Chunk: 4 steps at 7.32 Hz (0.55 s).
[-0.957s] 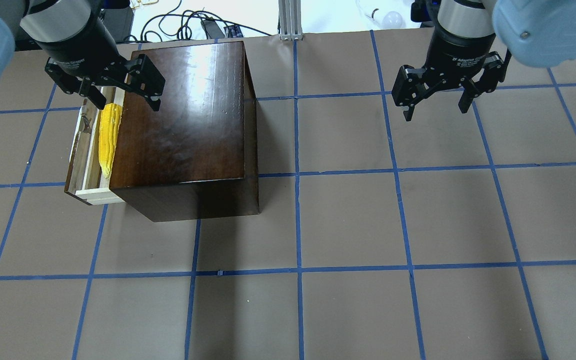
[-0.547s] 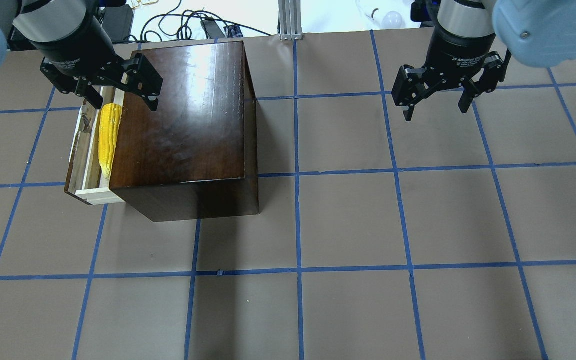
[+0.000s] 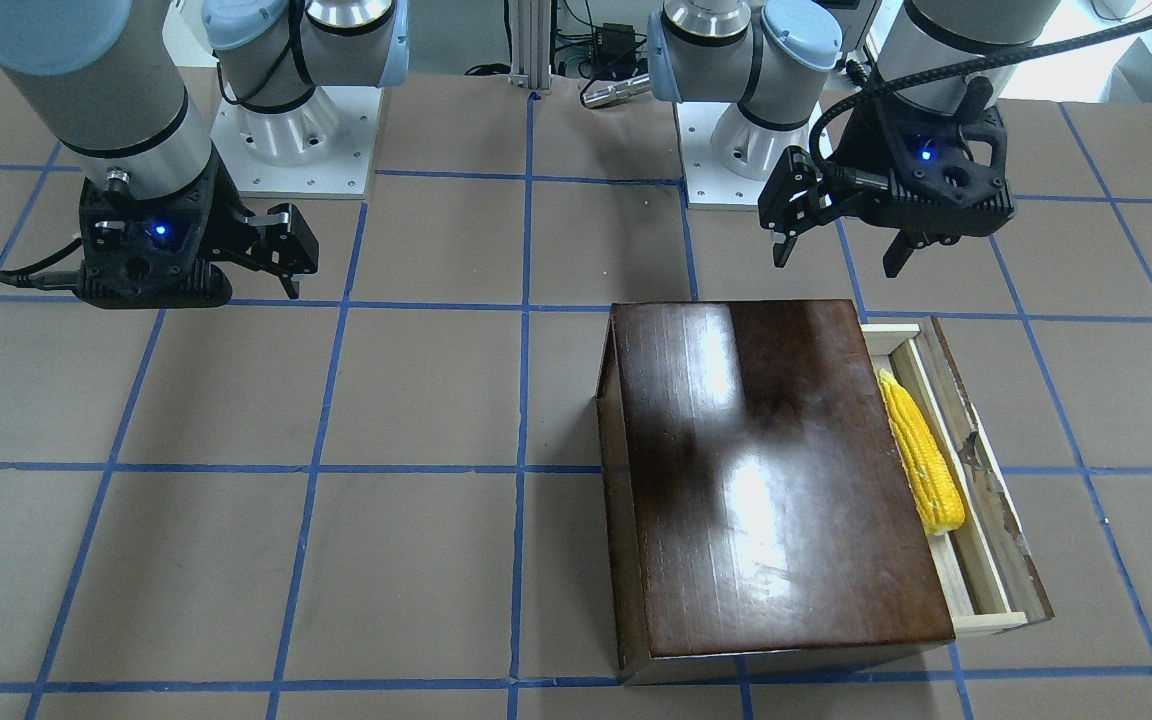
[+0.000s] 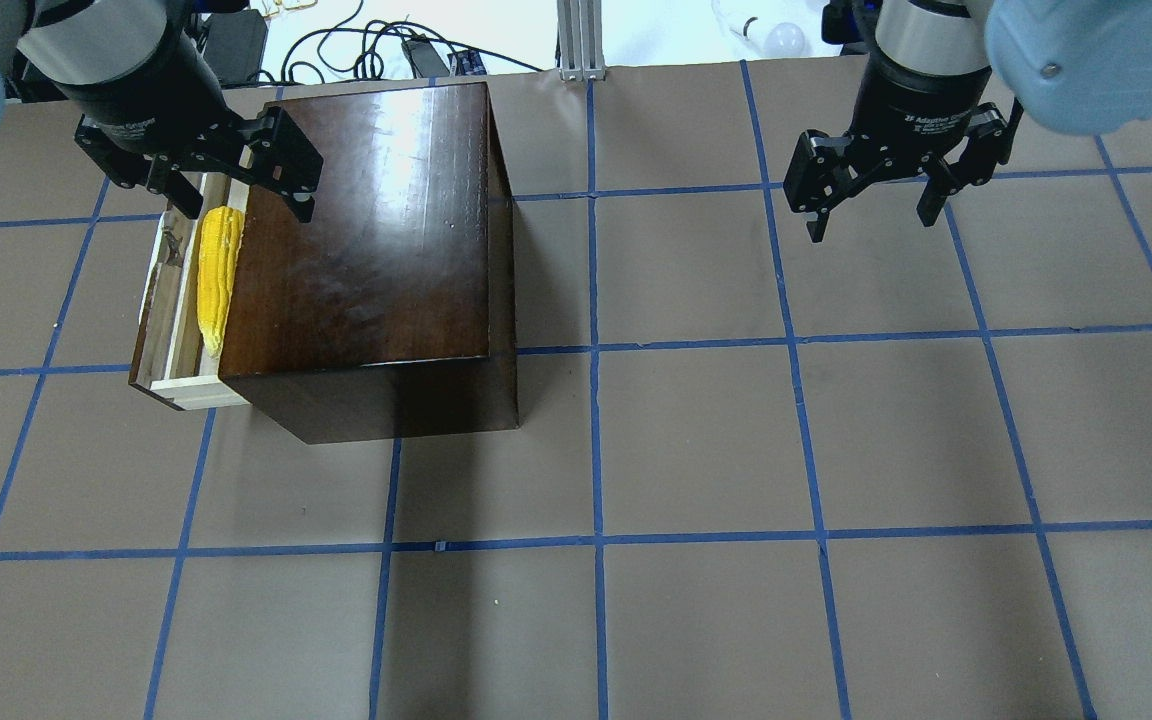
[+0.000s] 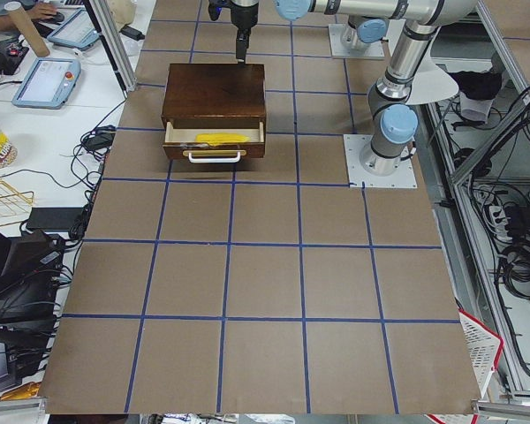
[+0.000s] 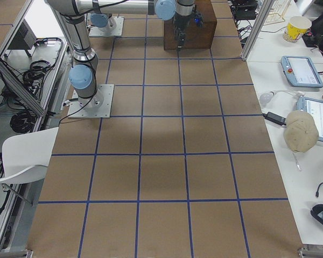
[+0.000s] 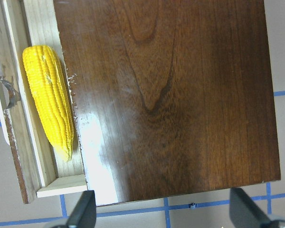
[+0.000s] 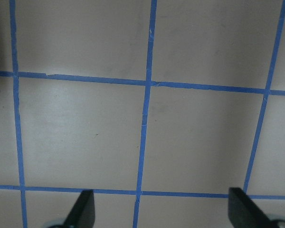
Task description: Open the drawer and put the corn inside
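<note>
The dark-brown box stands on the table's left half, seen from overhead. Its drawer is pulled partway out of the left side. The yellow corn lies inside the drawer, along its length. It also shows in the front view, the left wrist view and the left side view. My left gripper is open and empty, high above the box's near side. My right gripper is open and empty, above bare table at the far right.
The drawer's metal handle sticks out from its scuffed front panel. Blue tape lines grid the brown table. Cables and an aluminium post lie beyond the far edge.
My left gripper has drifted slightly up and back from the drawer, open and empty throughout. The corn, the drawer and the right arm have not moved.
</note>
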### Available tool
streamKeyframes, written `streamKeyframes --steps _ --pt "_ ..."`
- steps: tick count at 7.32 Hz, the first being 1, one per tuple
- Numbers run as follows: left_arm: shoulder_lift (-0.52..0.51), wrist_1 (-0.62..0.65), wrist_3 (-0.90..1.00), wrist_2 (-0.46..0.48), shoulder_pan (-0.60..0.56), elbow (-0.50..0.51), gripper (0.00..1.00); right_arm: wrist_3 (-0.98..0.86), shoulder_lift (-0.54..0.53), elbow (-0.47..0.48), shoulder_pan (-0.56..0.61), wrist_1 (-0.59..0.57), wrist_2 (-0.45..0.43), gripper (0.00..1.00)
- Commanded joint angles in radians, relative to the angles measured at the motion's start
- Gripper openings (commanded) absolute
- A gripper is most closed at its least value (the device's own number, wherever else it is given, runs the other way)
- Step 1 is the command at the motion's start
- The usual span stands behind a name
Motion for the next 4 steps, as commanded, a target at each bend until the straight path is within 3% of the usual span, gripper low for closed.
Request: streamKeyframes --steps 1,4 --pt "0.005 -0.002 0.0 0.0 0.003 -0.003 1.0 0.0 -0.001 0.0 0.0 0.0 0.0 1.0" --pt "0.009 -0.001 0.0 0.0 0.003 -0.008 1.0 0.0 0.001 0.0 0.0 0.0 0.0 1.0"
